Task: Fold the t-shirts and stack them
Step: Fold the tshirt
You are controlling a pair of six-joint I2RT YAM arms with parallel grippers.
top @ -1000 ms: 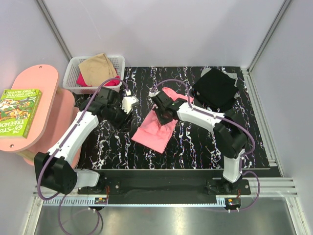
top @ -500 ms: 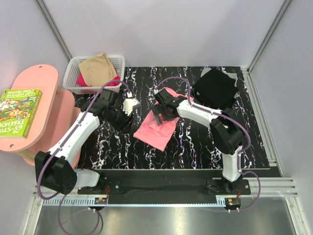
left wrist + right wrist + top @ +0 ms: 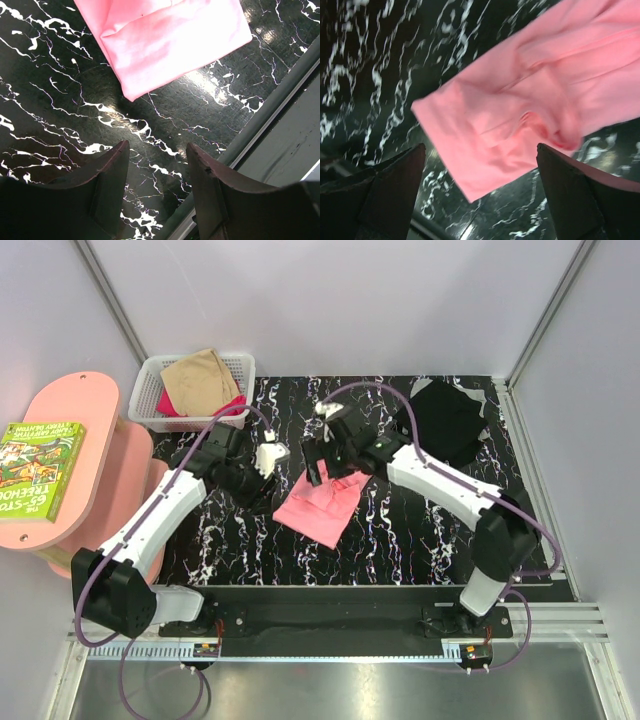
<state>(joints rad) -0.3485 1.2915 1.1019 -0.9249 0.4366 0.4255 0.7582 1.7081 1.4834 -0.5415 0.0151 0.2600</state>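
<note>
Black white-veined surface (image 3: 400,540) carries the work. Pink round side table (image 3: 70,405) stands off the surface's left edge, beside it. Salmon pink t-shirt (image 3: 320,508) lies near the middle of the surface, partly folded into a rough slanted oblong with one narrow end reaching toward the far edge; the cloth shows soft creases and a folded-over hem in the right wrist view. Black t-shirt (image 3: 440,420) lies flat at the far right corner, well apart from the salmon one. White mesh basket (image 3: 150,380) sits at the far left corner and holds a tan t-shirt (image 3: 200,375) heaped on top, with a magenta t-shirt (image 3: 232,406) showing under it at the near right side of the basket. Green-covered book (image 3: 40,468) lies flat on the side table. Right fingers (image 3: 395,185) are spread wide and hold nothing; they hang over the far half of the salmon shirt, which fills the gap between them from below; contact with the cloth cannot be told. Left fingers (image 3: 107,185) stand about half apart, empty, over bare surface just beside the salmon shirt's left edge, not touching it.
</note>
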